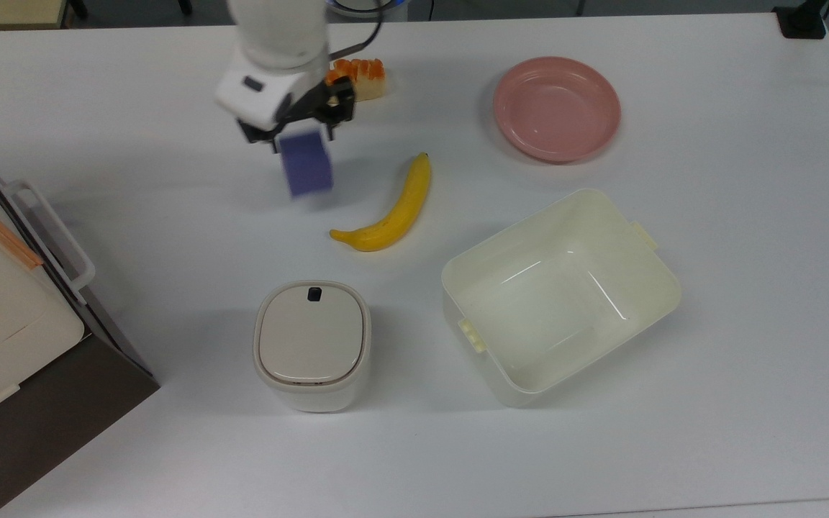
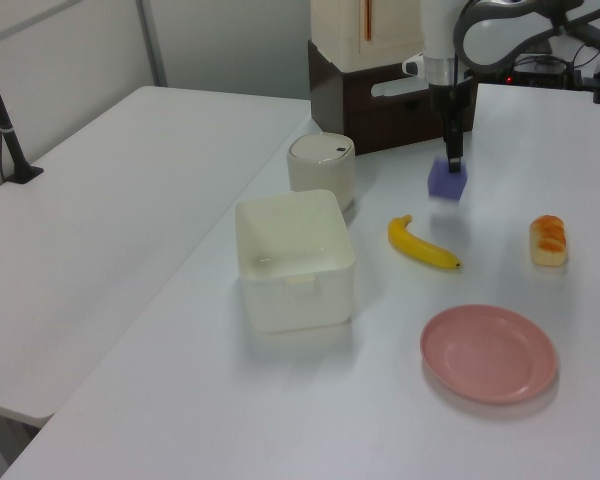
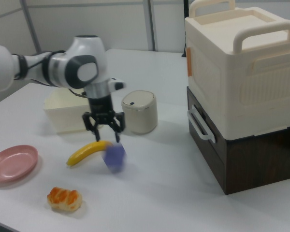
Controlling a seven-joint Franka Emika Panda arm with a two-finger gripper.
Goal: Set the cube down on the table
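Observation:
The blue-purple cube (image 1: 305,173) is smeared with motion just below my gripper (image 1: 298,126), left of the banana on the white table (image 1: 134,108). In the right view the gripper (image 3: 104,129) is open, its fingers spread, and the cube (image 3: 115,157) is under them, free of both and close over the tabletop (image 3: 164,183). In the left view the cube (image 2: 447,181) sits right beneath the gripper (image 2: 454,160), between the banana and the dark box. Whether the cube touches the table I cannot tell.
A banana (image 1: 391,208) lies right of the cube, a pastry (image 1: 357,78) behind it. The pink plate (image 1: 557,108) sits far right, the cream tub (image 1: 558,295) front right, a lidded white canister (image 1: 311,344) in front, and a stacked cream and dark box (image 1: 4,316) at the left edge.

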